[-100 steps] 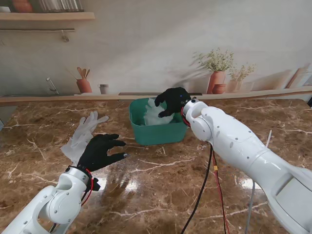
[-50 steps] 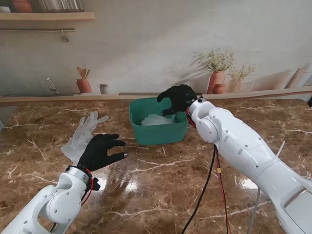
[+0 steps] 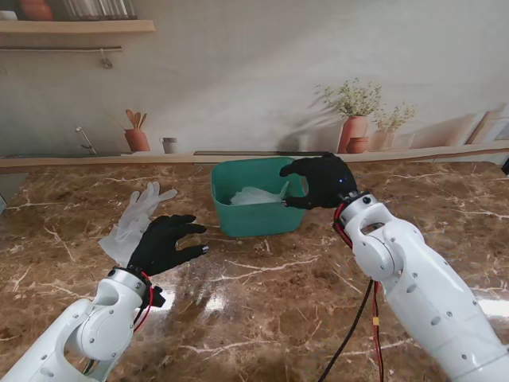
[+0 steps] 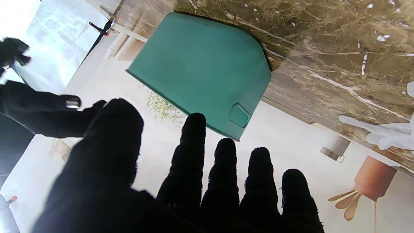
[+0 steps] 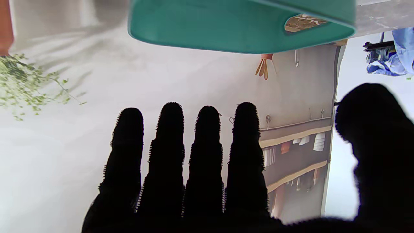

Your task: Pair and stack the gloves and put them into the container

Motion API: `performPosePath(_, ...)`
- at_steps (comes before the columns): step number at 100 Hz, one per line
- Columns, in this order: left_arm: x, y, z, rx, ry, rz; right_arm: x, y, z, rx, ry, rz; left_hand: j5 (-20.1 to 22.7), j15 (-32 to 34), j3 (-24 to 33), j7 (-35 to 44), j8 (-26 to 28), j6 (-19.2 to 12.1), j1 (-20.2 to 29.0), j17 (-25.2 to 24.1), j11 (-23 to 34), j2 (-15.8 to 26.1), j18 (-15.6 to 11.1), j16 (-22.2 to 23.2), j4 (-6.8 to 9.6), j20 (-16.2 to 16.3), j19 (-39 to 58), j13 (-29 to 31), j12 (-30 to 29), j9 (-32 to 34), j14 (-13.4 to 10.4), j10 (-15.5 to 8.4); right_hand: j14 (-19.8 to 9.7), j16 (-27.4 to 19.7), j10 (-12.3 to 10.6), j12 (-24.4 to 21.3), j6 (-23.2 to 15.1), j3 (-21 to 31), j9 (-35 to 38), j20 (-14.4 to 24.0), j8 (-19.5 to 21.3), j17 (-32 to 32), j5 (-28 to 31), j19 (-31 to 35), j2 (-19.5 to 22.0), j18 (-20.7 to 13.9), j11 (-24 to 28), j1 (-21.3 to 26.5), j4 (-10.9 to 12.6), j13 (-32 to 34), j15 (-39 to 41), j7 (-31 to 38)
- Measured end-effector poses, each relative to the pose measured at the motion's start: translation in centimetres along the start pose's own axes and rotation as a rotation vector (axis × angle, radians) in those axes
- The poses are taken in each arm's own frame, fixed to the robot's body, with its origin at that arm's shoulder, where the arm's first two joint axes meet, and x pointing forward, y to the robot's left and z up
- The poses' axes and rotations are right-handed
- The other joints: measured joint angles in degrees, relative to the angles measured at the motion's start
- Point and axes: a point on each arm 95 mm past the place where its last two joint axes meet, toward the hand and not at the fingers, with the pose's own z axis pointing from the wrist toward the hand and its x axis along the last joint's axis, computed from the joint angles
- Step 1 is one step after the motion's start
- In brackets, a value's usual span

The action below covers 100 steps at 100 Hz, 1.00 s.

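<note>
Our right hand, sheathed in black fabric, hovers at the right rim of the green plastic container, its fingers spread apart and holding nothing. From the right wrist camera we see four straight fingers side by side and the thumb set well apart from them, with the container's green wall ahead of the fingertips.

Our left hand, also in black, hangs over the brown marble tabletop on our left side, its fingers splayed and empty. The left wrist camera shows the fingers fanned out with the thumb wide of them, pointing toward the container's outer wall.

Just beside the left hand, farther from us and to its left, a white glove lies flat on the tabletop with its fingers pointing away from us; its near part is hidden beneath our hand, so we cannot tell whether the hand touches it. The white fingertips show at the edge of the left wrist view.

Inside the container lies a crumpled white glove, resting against the floor and back wall. The container stands in the middle of the tabletop, between our two hands, nearer to the right one.
</note>
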Motion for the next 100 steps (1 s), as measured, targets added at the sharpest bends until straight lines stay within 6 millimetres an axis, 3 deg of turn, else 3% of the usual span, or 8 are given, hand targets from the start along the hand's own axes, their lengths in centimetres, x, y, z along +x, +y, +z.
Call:
performPosePath(16,-0.1,0.1,-0.1,0.002,0.005,-0.003,0.4,-0.8,-3.8,0.009,-0.033,0.060,-1.4,0.0,0.0,-0.1,-0.5,0.0,0.0,0.0,-0.5,0.0,0.4,-0.1,0.01,0.0,0.0,0.0,0.0,0.0,0.0,-0.2,0.1,-0.4,0.0,0.0,1.3,0.0,-0.6,-0.1,0.0,-0.8,-1.9,-0.6,0.5,0.0,-0.7,0.0,0.0,-1.6,-0.3,-1.3)
performPosePath(44,-0.1,0.3,-0.1,-0.002,0.016,-0.014,1.8,-5.1,-9.2,-0.029,-0.148,0.188,-1.4,0.0,-1.2,-0.6,-0.6,0.0,0.1,-0.6,-0.5,1.2,0.5,-0.1,0.64,0.0,0.0,0.0,-0.3,0.0,0.0,-0.5,0.1,-0.5,0.3,-0.9,3.4,0.1,-3.6,-0.7,-0.7,-1.6,-3.5,-1.3,1.0,0.0,-2.5,-0.7,0.0,-3.6,-0.9,-2.2)
performPosePath(60,0.0,0.4,-0.1,-0.007,0.019,-0.017,2.3,-7.0,-10.8,0.037,-0.171,0.211,-1.4,0.0,-1.2,-0.6,-0.7,-0.1,0.1,-0.6,-0.5,1.2,1.5,-0.1,0.63,0.5,0.7,0.0,-0.4,0.0,0.0,-0.5,0.1,-0.5,0.6,-1.4,3.5,0.1,-4.0,-0.7,-0.7,-1.7,-3.5,-1.5,1.0,0.0,-2.8,-0.7,0.0,-3.6,-0.9,-2.2)
performPosePath(76,-0.8,-0.3,-0.2,-0.018,0.001,0.048,2.0,-7.4,-11.5,0.054,-0.187,0.214,-1.4,0.0,-2.4,-0.6,-0.7,-0.4,1.6,-0.6,-0.5,1.1,2.2,-0.1,0.92,2.9,4.9,0.0,-0.6,0.0,0.0,-0.5,0.1,-1.3,0.7,-1.5,3.5,0.1,-4.1,-0.7,-0.7,-1.8,-3.5,-1.9,1.0,0.0,-2.8,-0.7,0.0,-3.6,-0.9,-2.2)
performPosePath(84,-1.8,-1.6,-0.3,-0.010,-0.030,0.126,1.8,-7.2,-11.6,0.051,-0.189,0.211,-1.4,0.0,3.5,-0.3,-0.7,-0.4,1.1,-0.8,-0.5,0.3,3.7,0.6,0.92,4.0,7.9,0.1,-0.6,0.0,0.0,-0.5,0.1,-1.3,0.7,-1.5,3.5,0.1,-4.1,-0.7,-0.7,-1.8,-3.5,-1.9,1.0,0.1,-2.8,-0.7,0.0,-3.6,-0.9,-2.2)
performPosePath(100,-4.1,-4.3,-0.2,-0.044,-0.088,0.221,1.8,-7.2,-11.5,0.066,-0.186,0.212,-1.3,0.0,9.2,0.8,-0.4,-0.5,0.5,-1.2,-0.5,-2.2,4.3,1.6,0.92,5.6,11.9,0.2,-0.6,0.0,0.0,-0.4,0.1,-1.4,0.8,-2.1,3.5,0.1,-4.1,-0.7,-0.7,-1.8,-3.5,-2.0,1.1,0.3,-2.8,-0.7,0.0,-3.6,-0.9,-2.2)
